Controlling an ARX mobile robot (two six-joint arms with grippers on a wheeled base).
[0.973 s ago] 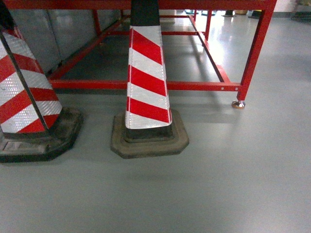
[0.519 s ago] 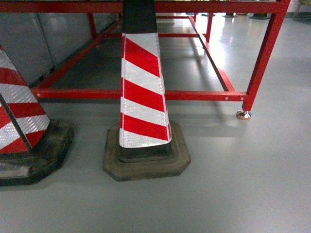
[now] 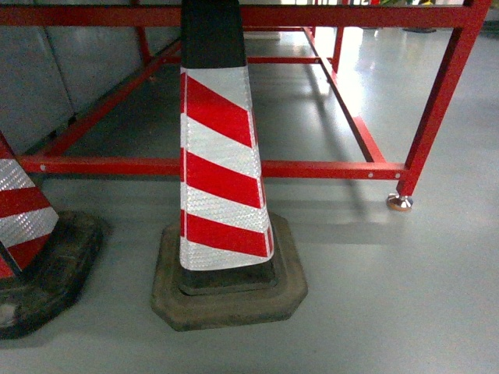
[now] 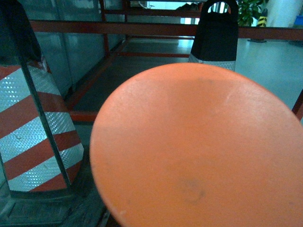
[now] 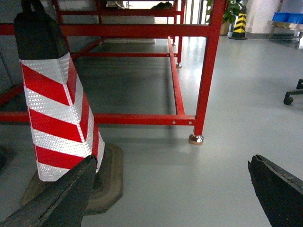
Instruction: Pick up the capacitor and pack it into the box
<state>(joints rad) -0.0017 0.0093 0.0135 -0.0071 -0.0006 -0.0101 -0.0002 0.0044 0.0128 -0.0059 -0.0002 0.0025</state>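
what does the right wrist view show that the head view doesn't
Only the right wrist view shows the open right gripper, a yellow-and-black post, a plant and a chair caster. Only the head view shows a second cone at the left edge. Both share the red-and-white striped cone on its rubber base, the red frame with its metal foot, and the grey floor.

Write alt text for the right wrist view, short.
A red-and-white striped traffic cone on a dark base stands on a grey floor, in front of a red metal frame. The two dark fingers of the open right claw frame the bottom corners, holding nothing.
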